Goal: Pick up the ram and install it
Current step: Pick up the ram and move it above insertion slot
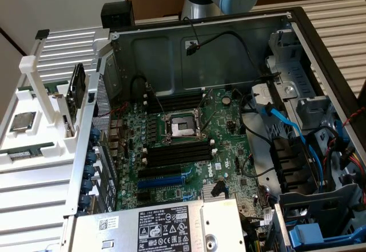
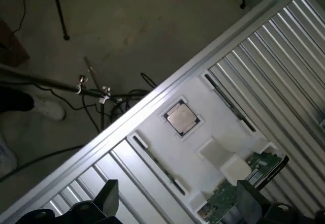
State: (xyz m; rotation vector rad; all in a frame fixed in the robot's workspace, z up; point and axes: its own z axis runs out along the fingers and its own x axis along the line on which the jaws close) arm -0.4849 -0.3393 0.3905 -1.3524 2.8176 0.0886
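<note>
Hovering gripper (image 2: pixel 176 196): jaws wide apart, gripping nothing.
Ram (image 2: pixel 244 183): green stick on edge in the white holder (image 2: pixel 223 132), near the gripper.
Processor chip (image 2: pixel 182 118): flat in same holder.
Computer case (image 1: pixel 154 52): open, beside holder.

1. The computer case (image 1: pixel 166 46) lies open on its upper side; the motherboard (image 1: pixel 189 166) is reachable from above.
2. The near memory slots (image 1: pixel 177 152) beside the CPU socket (image 1: pixel 180 127) are unobstructed. The socket's raised metal levers cross the far slots (image 1: pixel 171 102).
3. Blue SATA cables (image 1: pixel 286 129) crowd the board's edge at the exterior view's right, against the drive cage (image 1: pixel 320 92).
4. The power supply (image 1: pixel 166 226) stands raised over the board's near edge.
5. The perforated case wall (image 1: pixel 106 120) separates the board from the white fixture (image 1: pixel 34 132); an upright circuit card (image 1: pixel 76 89) stands just beside it.
6. The gripper (image 2: pixel 177 188) hangs over the fixture with its fingers spread wide and free room between them. Raised white blocks (image 2: pixel 223 160) stand near one finger.
</note>
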